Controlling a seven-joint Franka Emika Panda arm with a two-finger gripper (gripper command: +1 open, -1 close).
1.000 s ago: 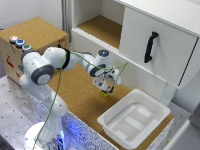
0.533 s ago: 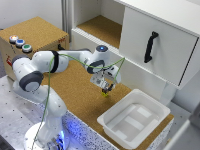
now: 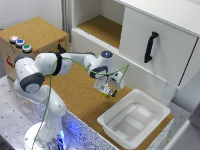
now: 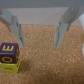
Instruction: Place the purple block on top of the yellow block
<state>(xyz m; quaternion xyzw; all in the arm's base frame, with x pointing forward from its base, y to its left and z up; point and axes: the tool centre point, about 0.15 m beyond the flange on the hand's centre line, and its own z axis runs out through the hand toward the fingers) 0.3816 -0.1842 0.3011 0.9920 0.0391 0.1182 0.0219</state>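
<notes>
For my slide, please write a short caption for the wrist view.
Open gripper above the cork surface, with the purple block stacked on the yellow block.

I see a white tub point(image 3: 134, 120) on the brown cork table point(image 3: 80, 95), below a white cabinet point(image 3: 150, 40) with a black handle point(image 3: 150, 46).

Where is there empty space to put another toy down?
Bare cork lies between the robot's base and the white tub. The tub looks empty. The open cabinet shelf is bare too. Under the gripper it is bare cork: the purple block sits on the yellow block off to the left in the wrist view.
</notes>
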